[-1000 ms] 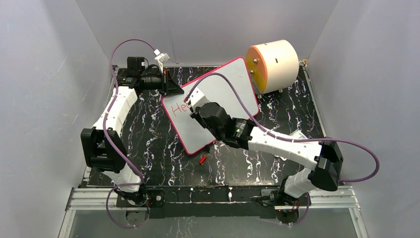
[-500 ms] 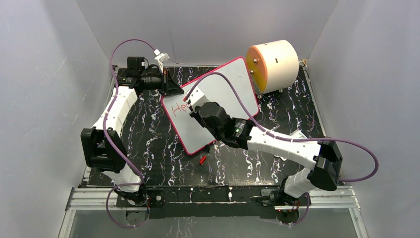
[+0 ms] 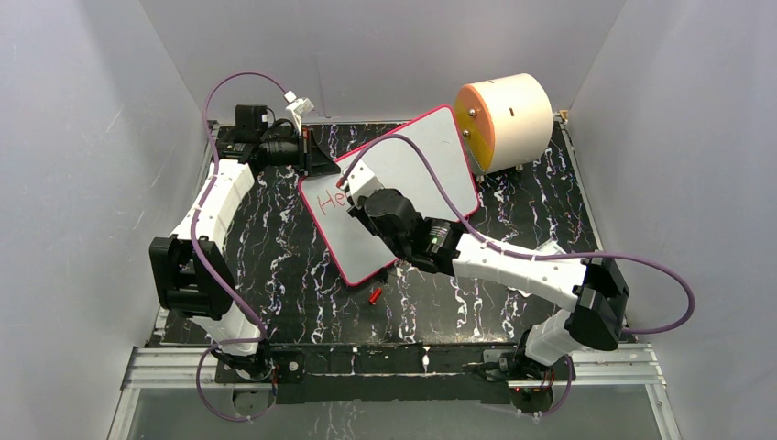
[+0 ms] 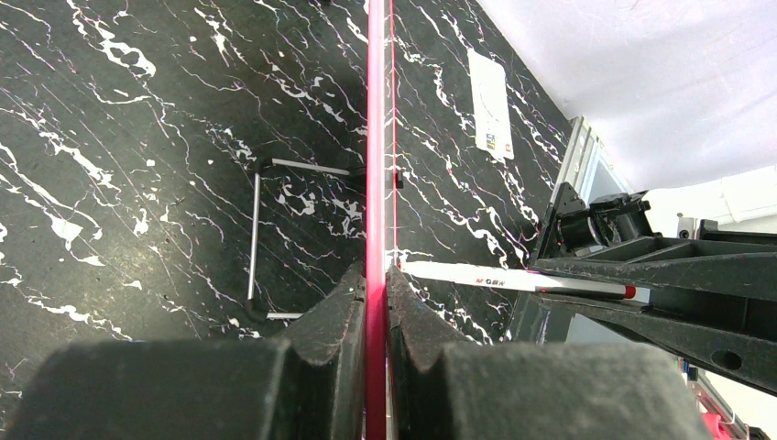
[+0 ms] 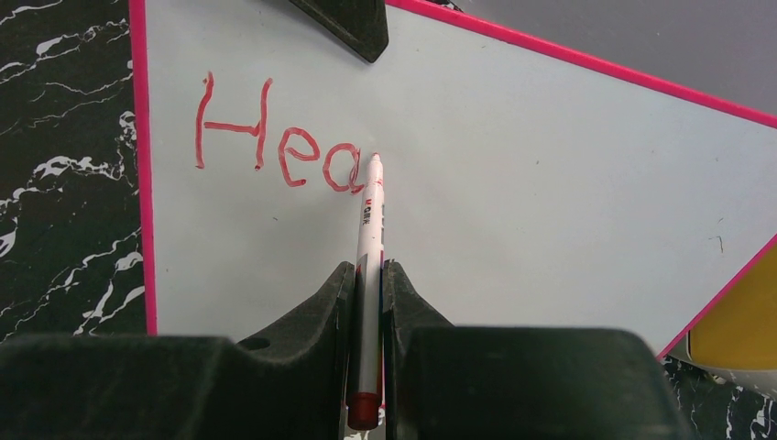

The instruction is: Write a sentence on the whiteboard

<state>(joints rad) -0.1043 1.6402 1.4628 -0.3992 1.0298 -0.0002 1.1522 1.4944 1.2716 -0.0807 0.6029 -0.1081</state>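
Whiteboard, white with a pink-red rim, mid-table and set askew between the two arms; in the left wrist view seen edge-on as a thin pink line. Left gripper at the board's far-left edge, jaws closed tight on the rim. Right gripper over the board's left half, jaws clamped on a white marker, red end toward the wrist, tip touching the board just after the last letter. Sentence in red, only "Hea" written, near the board's left edge; in the top view partly covered by the right wrist. Purple cable arching across the board face. Cream cylinder with an orange face, just beside the board's far-right corner. Table, black with white veining. Wire stand, thin metal, on the table against the board's edge. Small red piece on the table near the board's near corner. White label flat on the table, well apart from the board.
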